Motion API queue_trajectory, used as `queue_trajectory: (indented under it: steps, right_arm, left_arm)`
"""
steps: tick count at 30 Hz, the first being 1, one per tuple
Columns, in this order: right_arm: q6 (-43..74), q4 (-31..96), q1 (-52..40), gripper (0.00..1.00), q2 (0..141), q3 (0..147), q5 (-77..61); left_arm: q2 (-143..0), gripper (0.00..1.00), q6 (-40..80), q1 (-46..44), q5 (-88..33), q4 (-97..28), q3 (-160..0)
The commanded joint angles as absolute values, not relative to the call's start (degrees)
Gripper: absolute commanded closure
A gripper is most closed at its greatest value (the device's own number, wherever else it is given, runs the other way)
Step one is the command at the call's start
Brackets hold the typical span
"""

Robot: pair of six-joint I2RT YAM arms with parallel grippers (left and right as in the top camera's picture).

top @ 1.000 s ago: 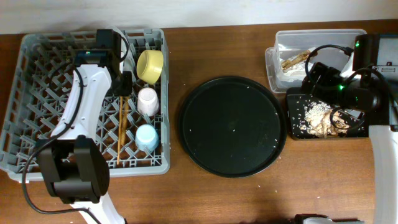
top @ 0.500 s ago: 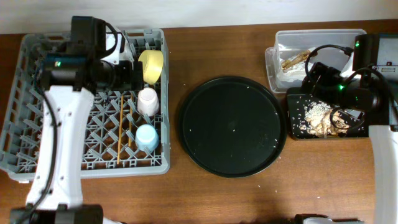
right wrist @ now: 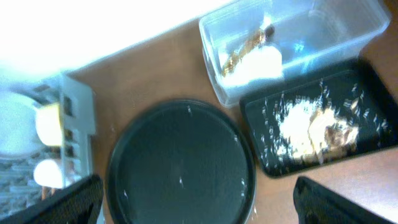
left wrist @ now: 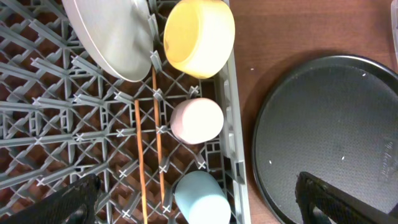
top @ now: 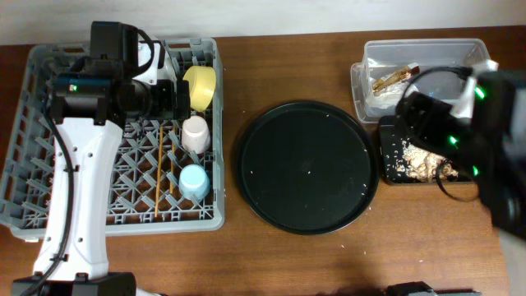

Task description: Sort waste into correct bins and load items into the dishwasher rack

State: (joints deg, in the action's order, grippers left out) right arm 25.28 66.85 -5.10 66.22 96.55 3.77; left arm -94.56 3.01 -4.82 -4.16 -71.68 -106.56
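The grey dishwasher rack (top: 49, 123) holds the white plate (left wrist: 112, 37), with the yellow bowl (top: 200, 85) tipped on its side beside it. The pink cup (top: 195, 133) and blue cup (top: 194, 182) stand along the rack's right wall. The two chopsticks (top: 164, 168) lie side by side on the lattice.

The clear tub (top: 427, 53) contains the snack wrapper (top: 393, 78) and the white napkin (right wrist: 255, 65). Touching it, the shallow black tray (right wrist: 373, 81) carries the food scraps (right wrist: 311, 127).

The round black tray (top: 308, 167) sits between rack and bins on the surface (top: 271, 255). The left claw (left wrist: 199, 202) is spread wide over the rack and grips nothing. The right claw (right wrist: 202, 205) is likewise agape and empty.
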Motion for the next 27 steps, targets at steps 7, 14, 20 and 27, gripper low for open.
queue_trajectory:
  steps: [7, 14, 20, 27]
  right_arm:
    - [24.88, 3.42, -5.93, 0.01, 28.97, 28.64, 6.70]
    - [24.25, 0.58, -5.93, 0.02, 6.13, 4.38, 7.92]
    - [24.23, 4.10, -5.98, 0.02, 0.16, 0.32, 6.26]
    - [24.23, 4.08, -5.98, 0.02, 0.32, 0.32, 6.26]
  left_arm:
    - [-94.70, 0.00, 2.94, -4.78, -4.75, -71.68, -107.02]
    - [-94.70, 0.01, 2.94, -4.78, -4.75, -71.68, -107.02]
    - [-94.70, 0.01, 2.94, -4.78, -4.75, -71.68, -107.02]
    - [-94.67, 0.01, 2.94, -4.78, -4.75, -71.68, -107.02]
